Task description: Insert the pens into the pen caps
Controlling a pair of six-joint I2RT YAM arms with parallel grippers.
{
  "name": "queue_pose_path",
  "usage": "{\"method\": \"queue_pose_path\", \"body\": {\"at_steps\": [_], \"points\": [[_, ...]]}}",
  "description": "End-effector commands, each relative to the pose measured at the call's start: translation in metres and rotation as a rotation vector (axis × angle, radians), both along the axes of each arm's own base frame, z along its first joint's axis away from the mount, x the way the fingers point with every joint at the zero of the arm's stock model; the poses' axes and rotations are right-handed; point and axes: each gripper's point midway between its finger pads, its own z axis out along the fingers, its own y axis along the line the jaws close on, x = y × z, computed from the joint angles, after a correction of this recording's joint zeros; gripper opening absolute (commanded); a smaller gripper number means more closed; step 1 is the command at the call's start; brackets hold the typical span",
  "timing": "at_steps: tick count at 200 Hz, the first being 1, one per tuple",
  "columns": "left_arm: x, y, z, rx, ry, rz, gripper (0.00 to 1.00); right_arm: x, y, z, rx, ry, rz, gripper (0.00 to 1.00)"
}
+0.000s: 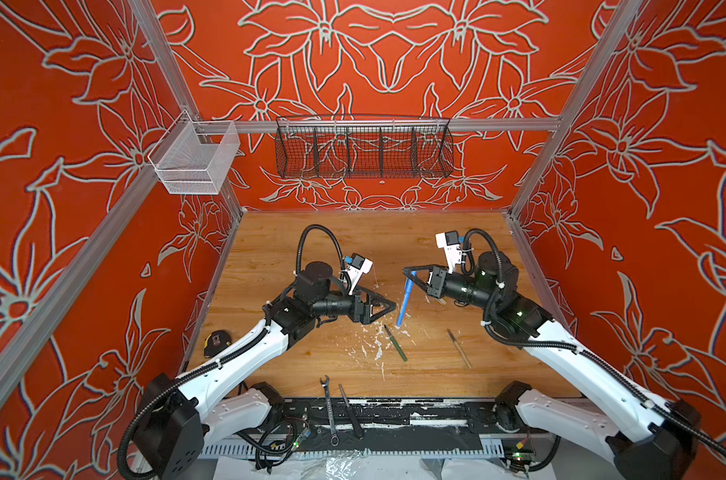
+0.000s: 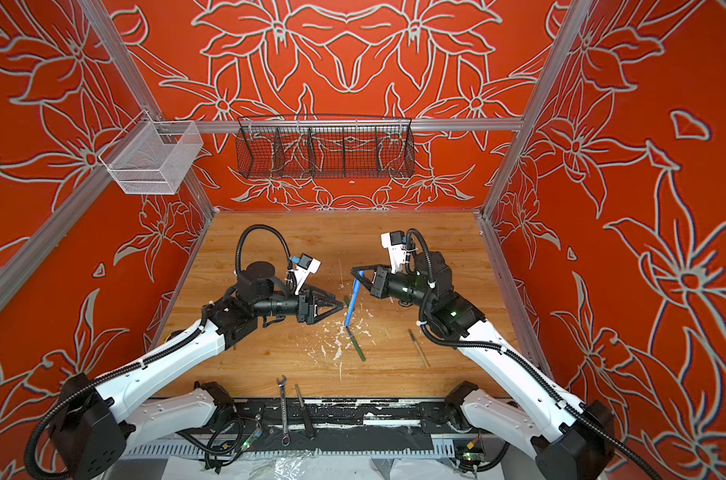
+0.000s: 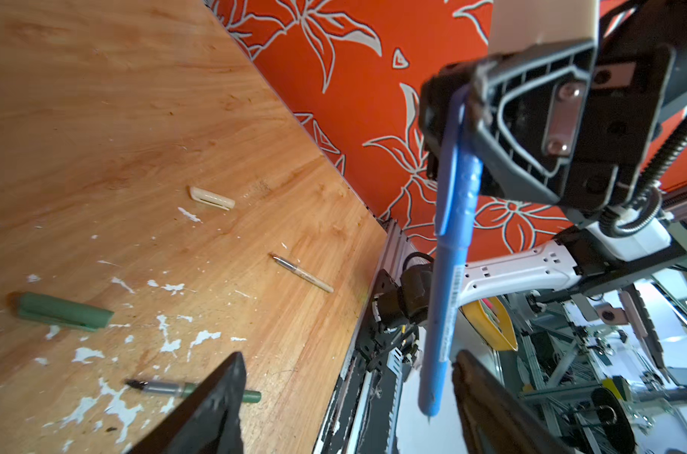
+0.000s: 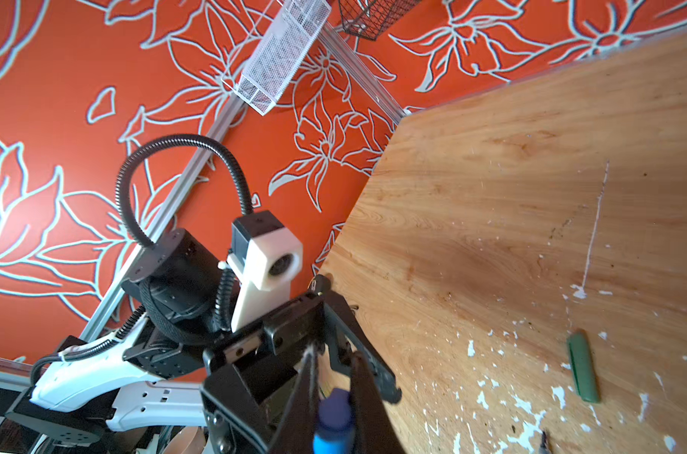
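Left gripper (image 1: 390,306) apart, at 9 o'clock of capped blue pen (image 1: 403,303); right gripper (image 1: 409,272) clamped on its cap end. Green pen (image 1: 396,344) on surface (image 1: 270,257) at 6 o'clock.

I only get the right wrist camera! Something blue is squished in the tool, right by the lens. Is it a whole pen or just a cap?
Observer: A whole blue pen, pushed into its blue cap. The right tool pinches the cap, and the pen hangs down below it.
Operator: Cool! I can see a green cap lying down. Where's the tan one?
Observer: The tan cap lies on the table, apart from the uncapped tan pen.
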Motion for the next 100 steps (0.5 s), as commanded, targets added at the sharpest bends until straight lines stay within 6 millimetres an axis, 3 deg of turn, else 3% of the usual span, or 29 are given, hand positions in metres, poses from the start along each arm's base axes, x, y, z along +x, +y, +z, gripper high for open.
{"method": "queue_pose_path", "body": {"at_steps": [1,74,100], "points": [[-0.006,-0.008,0.013,-0.038,-0.05,-0.051,0.82,0.003,0.003,0.006,0.054,-0.007,0.015,0.0],[-0.013,-0.017,0.015,-0.057,-0.075,-0.089,0.8,0.016,0.011,0.007,0.131,0.008,0.039,0.0],[-0.011,-0.022,0.015,-0.051,-0.06,-0.11,0.71,0.018,0.01,0.003,0.127,0.011,0.021,0.0]]}}
